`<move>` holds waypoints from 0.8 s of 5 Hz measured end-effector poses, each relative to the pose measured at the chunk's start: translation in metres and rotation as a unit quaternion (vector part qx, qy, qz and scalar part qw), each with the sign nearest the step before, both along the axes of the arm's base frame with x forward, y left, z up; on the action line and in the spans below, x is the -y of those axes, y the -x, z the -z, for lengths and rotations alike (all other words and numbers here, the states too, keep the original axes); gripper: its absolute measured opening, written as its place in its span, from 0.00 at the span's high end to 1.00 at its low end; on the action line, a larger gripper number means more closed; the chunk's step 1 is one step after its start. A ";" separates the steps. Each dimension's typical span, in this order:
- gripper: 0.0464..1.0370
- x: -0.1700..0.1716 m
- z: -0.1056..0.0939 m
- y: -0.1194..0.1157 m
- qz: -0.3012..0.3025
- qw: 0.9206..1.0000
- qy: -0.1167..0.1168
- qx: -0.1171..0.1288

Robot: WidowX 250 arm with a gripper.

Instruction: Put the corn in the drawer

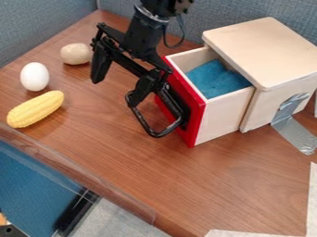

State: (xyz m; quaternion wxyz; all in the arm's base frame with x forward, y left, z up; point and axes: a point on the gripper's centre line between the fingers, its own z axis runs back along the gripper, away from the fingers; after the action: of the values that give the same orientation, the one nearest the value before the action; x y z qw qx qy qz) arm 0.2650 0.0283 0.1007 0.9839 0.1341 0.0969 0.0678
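the fingers [122, 82] are spread wide apart, with nothing between them. one of them is right by the black handle [162, 134] of the drawer [197, 121], but i can't tell if they touch. the drawer is pulled part way out of its wooden box [266, 53], and a blue cloth [218, 79] lies inside. so the opening part looks done, and there seems to be room for the corn. the corn [35, 109] is not in there. it lies on the desk [117, 152], down and to the left of the fingers in the view, well apart from them and near a white egg [34, 76]. picking it up and putting it in the drawer are left to do.
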 end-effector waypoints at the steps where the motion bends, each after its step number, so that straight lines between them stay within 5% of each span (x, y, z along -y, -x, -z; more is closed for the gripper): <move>1: 0.04 0.001 0.007 0.002 0.003 1.000 0.001 -0.013; 4: 0.04 -0.110 0.012 0.025 0.033 0.997 0.048 0.044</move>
State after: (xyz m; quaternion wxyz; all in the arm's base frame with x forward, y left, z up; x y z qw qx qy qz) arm 0.2402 0.1382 0.0890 0.9942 0.0870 0.0524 0.0364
